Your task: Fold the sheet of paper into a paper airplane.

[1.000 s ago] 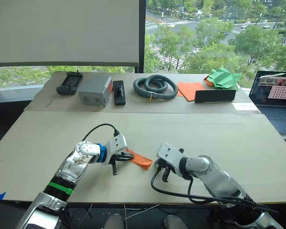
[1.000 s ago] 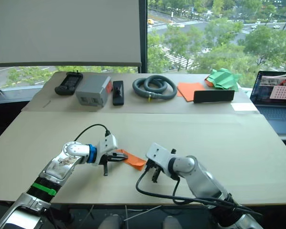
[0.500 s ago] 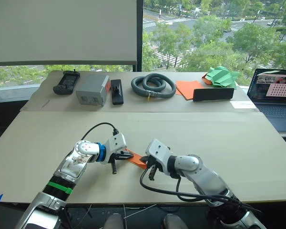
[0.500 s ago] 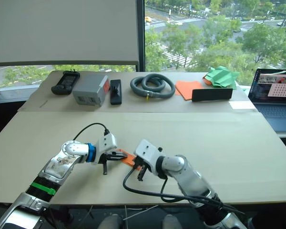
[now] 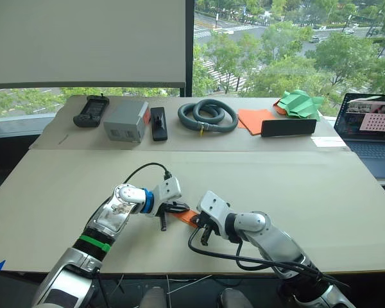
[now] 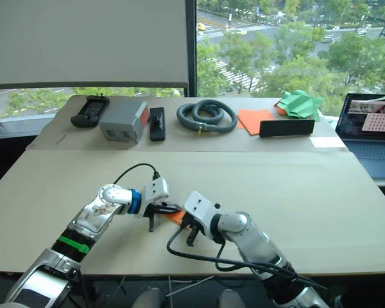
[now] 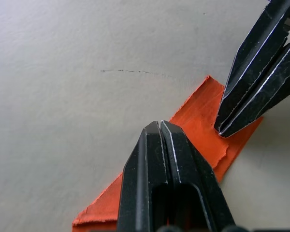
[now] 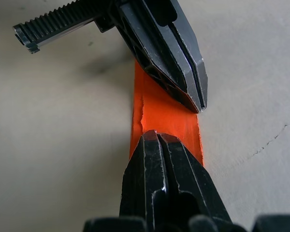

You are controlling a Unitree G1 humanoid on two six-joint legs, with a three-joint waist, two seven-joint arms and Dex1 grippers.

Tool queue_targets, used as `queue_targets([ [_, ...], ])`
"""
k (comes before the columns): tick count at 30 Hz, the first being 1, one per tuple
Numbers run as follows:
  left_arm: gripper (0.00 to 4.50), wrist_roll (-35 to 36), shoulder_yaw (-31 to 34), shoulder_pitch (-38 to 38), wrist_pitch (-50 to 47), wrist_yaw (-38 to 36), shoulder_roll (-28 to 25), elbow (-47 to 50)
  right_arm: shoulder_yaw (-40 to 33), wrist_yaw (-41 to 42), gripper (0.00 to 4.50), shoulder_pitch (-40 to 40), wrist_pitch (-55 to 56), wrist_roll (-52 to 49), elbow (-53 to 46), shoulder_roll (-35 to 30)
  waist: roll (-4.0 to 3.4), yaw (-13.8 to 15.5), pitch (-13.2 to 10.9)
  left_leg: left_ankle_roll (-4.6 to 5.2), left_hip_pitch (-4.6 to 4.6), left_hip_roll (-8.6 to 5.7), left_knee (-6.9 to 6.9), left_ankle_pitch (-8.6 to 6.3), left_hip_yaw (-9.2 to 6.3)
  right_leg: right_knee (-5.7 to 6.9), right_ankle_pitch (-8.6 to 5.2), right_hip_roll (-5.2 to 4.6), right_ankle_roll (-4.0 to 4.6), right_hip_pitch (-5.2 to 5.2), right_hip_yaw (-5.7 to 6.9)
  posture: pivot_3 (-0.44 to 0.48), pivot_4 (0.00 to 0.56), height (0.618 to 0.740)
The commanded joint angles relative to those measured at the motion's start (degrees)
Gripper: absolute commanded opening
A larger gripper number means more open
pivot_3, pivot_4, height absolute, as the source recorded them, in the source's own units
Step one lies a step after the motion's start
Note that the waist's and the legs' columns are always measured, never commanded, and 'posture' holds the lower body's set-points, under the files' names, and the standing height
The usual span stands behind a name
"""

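Folded sheet of paper (image 5: 184,217), narrow strip, flat on table (image 5: 321,192), lower centre. Left gripper (image 7: 160,126) and right gripper (image 8: 157,135) both closed, tips pressing strip. Risk: thin paper tears or skids if tips drag unevenly; crease drifts.

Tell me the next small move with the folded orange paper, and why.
Probably slide the left gripper along the strip to sharpen the crease. Both grippers are shut, tips on the sheet of paper, which lies as a narrow band on the table; the right gripper pins it.
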State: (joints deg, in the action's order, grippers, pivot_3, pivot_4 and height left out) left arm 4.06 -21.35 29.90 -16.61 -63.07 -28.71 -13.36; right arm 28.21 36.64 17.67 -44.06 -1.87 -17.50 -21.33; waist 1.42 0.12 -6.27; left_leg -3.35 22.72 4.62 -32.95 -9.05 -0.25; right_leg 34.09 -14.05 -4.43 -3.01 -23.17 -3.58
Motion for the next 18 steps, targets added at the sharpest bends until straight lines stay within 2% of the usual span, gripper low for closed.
queue_targets([
  [1,0.09,-2.8,-3.2,-0.5,0.0,-1.5,0.2,-2.6,1.4,-0.1,0.06,-1.5,-4.1,0.5,2.8,-1.2,-0.01,0.0,0.0,0.00,0.00,0.00,0.00,0.00,0.00,0.00,0.00,0.00,0.00,0.00,0.00,0.000,0.150,0.714],
  [9,0.09,-6.1,-4.6,-1.4,3.4,-2.5,-1.7,-5.9,0.7,-0.4,0.06,-0.7,-4.6,0.3,3.1,-1.0,-0.01,-0.1,0.2,0.00,-0.03,0.00,0.00,0.00,0.00,0.00,0.00,0.00,0.00,0.03,0.00,0.000,0.150,0.714],
  [18,0.09,-6.9,-3.2,-2.6,5.5,-2.1,-4.4,-8.5,0.9,-0.5,0.06,-0.1,-5.1,0.1,3.5,-1.1,0.01,-0.9,0.3,0.00,-0.10,0.01,0.02,0.00,0.00,0.03,0.00,0.00,0.00,0.06,0.00,0.000,0.150,0.714],
])
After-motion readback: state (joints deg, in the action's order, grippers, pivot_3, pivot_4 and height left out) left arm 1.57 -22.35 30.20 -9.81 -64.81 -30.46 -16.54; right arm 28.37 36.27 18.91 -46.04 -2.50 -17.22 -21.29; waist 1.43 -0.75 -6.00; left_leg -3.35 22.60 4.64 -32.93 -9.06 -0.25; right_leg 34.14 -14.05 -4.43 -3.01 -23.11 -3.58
